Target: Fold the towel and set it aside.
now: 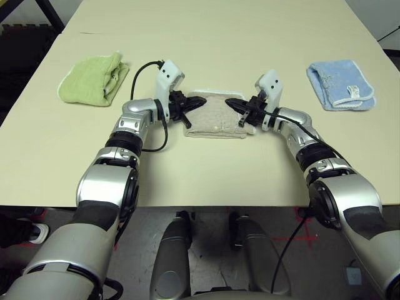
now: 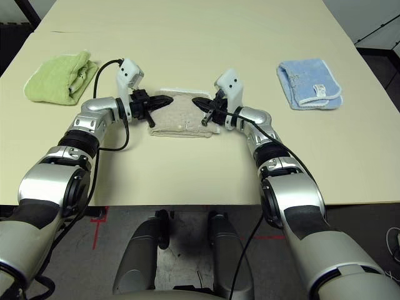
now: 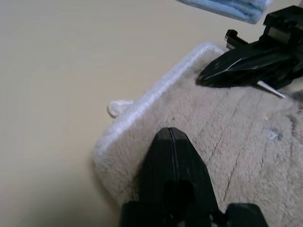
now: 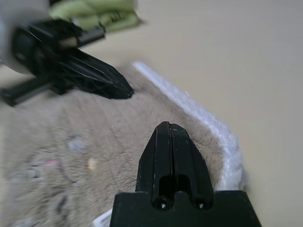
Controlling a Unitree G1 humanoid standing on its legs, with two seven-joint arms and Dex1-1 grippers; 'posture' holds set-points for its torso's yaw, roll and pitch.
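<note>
folded beige terry towel [image 1: 215, 115] flanked by both grippers
left gripper [image 1: 192, 104] and right gripper [image 1: 232, 104] are pinched closed, nothing gripped, tips poised over the towel's ends

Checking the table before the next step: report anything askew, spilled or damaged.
Nothing stands out. The beige towel lies folded and flat at mid-table, with the shut left gripper and shut right gripper above its two ends, holding nothing. The green towel and blue towel lie folded to either side.
</note>
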